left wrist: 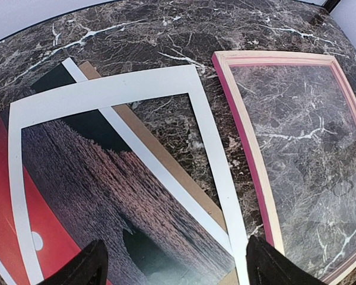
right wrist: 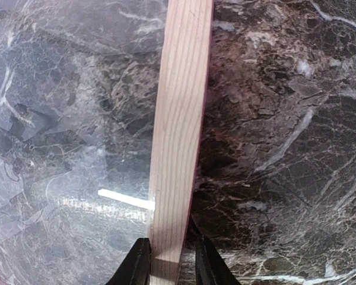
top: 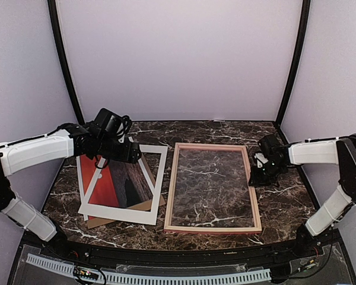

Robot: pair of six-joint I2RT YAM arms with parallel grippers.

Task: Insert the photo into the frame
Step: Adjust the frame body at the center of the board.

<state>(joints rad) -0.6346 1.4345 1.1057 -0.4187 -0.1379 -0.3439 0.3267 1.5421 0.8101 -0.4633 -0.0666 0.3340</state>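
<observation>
The photo (top: 110, 185), a red-orange and dark print with a thin white border, lies at the left under a white window mat (top: 160, 178) and on a brown backing board (top: 101, 221). The pink-and-wood frame (top: 171, 187) lies flat in the middle. My left gripper (top: 135, 155) hangs open above the pile's far right corner. In the left wrist view the photo (left wrist: 89, 190) and the mat (left wrist: 107, 95) lie between its spread fingers (left wrist: 89, 266), with the frame (left wrist: 249, 148) to the right. My right gripper (right wrist: 171, 261) is shut on the frame's right rail (right wrist: 181, 119).
The frame holds a clear pane (right wrist: 65, 119) through which the dark marble table (top: 285, 202) shows. The backing board (left wrist: 160, 154) pokes out between the photo and the mat. Grey walls and black posts close in the back and the sides.
</observation>
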